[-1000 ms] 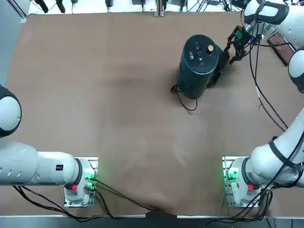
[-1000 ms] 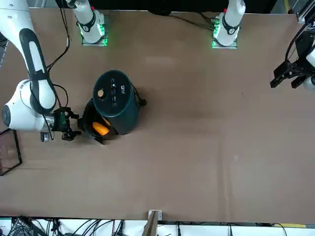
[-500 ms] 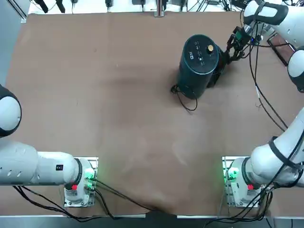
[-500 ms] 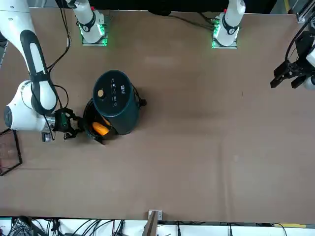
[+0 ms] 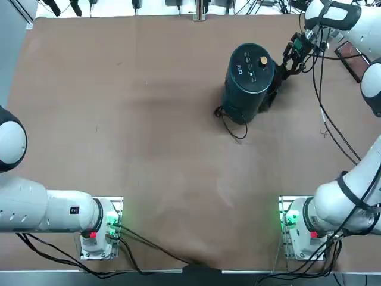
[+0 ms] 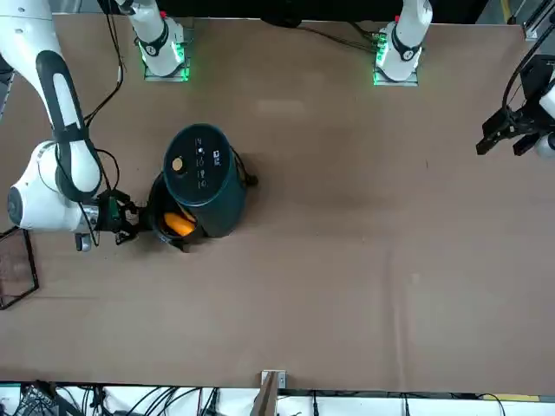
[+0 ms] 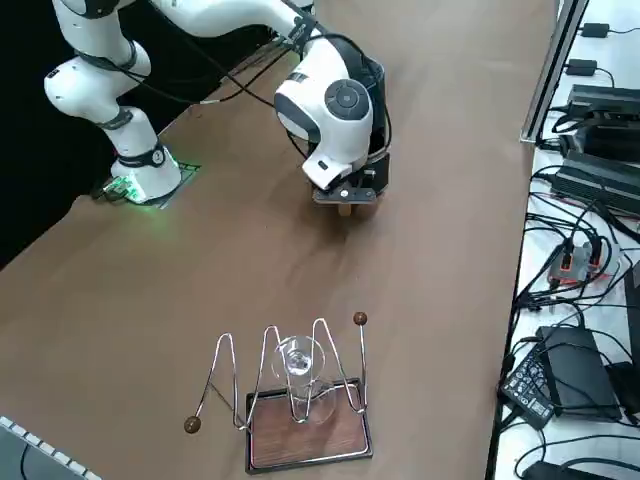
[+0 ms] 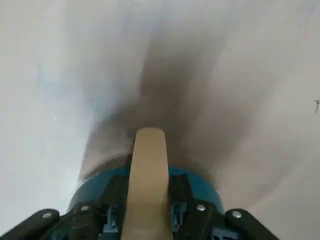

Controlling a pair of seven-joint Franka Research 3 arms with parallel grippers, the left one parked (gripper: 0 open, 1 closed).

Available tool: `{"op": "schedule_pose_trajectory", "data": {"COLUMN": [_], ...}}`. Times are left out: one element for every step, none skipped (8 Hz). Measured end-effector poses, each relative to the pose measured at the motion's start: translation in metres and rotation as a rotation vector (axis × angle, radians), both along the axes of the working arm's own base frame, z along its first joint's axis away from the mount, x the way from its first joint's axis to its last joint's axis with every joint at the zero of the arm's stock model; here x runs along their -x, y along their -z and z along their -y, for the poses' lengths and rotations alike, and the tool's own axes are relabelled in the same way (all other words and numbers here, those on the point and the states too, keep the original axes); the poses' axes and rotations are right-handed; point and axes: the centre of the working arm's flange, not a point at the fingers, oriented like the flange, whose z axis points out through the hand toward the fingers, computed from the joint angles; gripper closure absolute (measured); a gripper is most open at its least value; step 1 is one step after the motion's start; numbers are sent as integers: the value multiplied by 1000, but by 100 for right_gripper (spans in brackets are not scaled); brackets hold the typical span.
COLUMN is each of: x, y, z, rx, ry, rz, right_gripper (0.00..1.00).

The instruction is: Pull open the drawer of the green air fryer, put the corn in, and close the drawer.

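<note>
Wire rack: a framed rack (image 6: 17,270) is sitting at the worktop's corner, behind the claw and on the far side of it from the fryer; it is standing well apart from the claw.
Claw: the right claw (image 6: 126,221) is hanging low over the worktop just beside the drawer's outer end; in the wrist view its fingers are showing as one tan bar with no gap, so it is looking clenched on nothing.
Drawer: the drawer (image 6: 165,227) is standing partly pulled out of the cylinder, directly ahead of the claw; I cannot tell whether the claw is touching it.
Corn: the corn (image 6: 179,225) is lying inside the open drawer, just past the claw and under the fryer's overhang.
Fryer: the green air fryer (image 6: 204,173) is standing upright beyond the drawer, with its cord (image 6: 247,180) trailing off on the side away from the claw.
Progress: opening and loading are looking done; pushing the drawer home is what is remaining, as I judge it.
Room: the worktop (image 6: 364,260) beyond the fryer is lying bare, so nothing is blocking a push that way; a hard push is likely to slide the fryer instead of seating the drawer. Behind the claw the worktop's edge and the rack are limiting any backing off.
</note>
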Motion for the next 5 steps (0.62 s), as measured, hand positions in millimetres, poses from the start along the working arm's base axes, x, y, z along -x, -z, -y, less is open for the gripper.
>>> {"op": "schedule_pose_trajectory", "data": {"x": [1, 1, 1, 0, 0], "y": [-4, -6, -7, -7, -8], "z": [-1, -2, -4, -9, -16], "rx": [-6, -8, -8, -12, -27], "ry": [-20, -29, -34, -37, -34], "rz": [3, 7, 9, 10, 11], "right_gripper": [55, 55, 55, 55, 55]}}
